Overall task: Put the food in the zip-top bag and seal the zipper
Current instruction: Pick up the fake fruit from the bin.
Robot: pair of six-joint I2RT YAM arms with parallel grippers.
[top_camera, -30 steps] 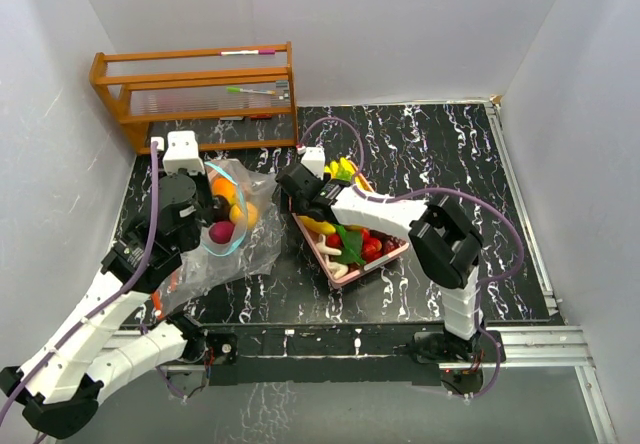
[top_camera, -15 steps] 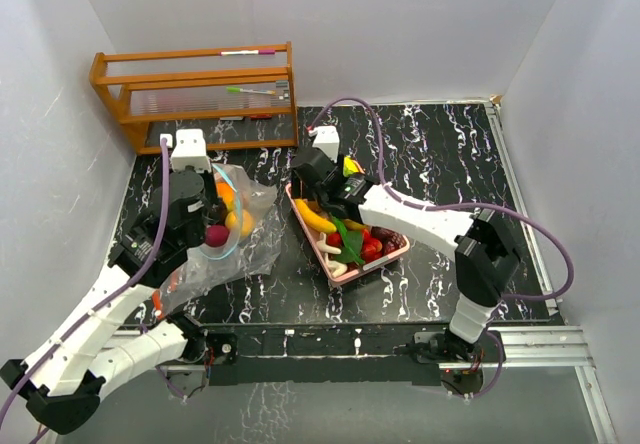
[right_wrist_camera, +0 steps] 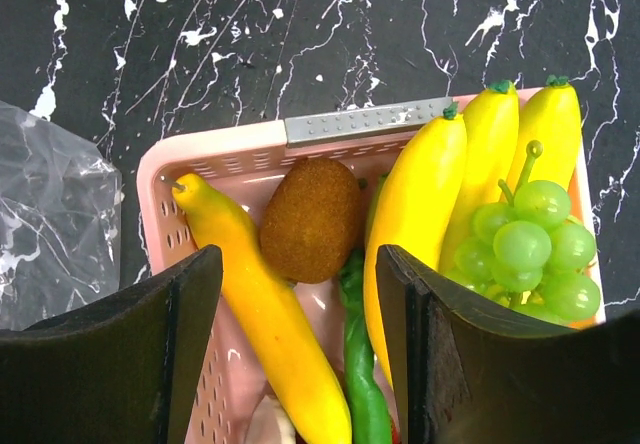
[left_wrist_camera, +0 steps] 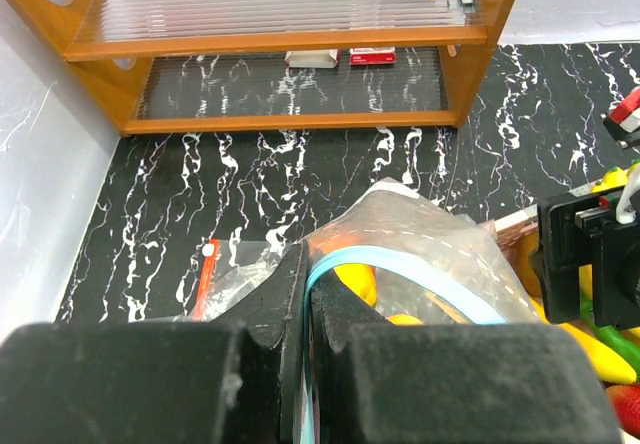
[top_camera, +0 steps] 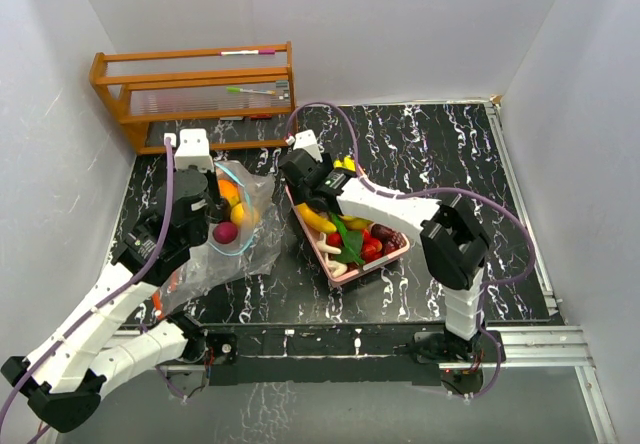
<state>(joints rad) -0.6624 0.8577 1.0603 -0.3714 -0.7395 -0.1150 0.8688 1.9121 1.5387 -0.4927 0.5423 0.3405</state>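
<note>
top view: the left end effector [top_camera: 214, 212] is pinched tight on the rim of the zip-top bag [top_camera: 240, 254], whose mouth, some food [top_camera: 228, 196] inside, gapes just to its right. the right end effector [top_camera: 308, 186] hangs partly open, holding nothing, over the pink tray [top_camera: 350, 276].

left wrist view: the blue zipper strip [left_wrist_camera: 400, 261] runs out from between the closed fingers.

right wrist view: a brown kiwi-like piece [right_wrist_camera: 305, 219] lies just ahead of the finger gap, with a yellow banana [right_wrist_camera: 260, 324] beside the bag-side finger. best to centre on the brown piece, drop straight, and close clear of the banana.
</note>
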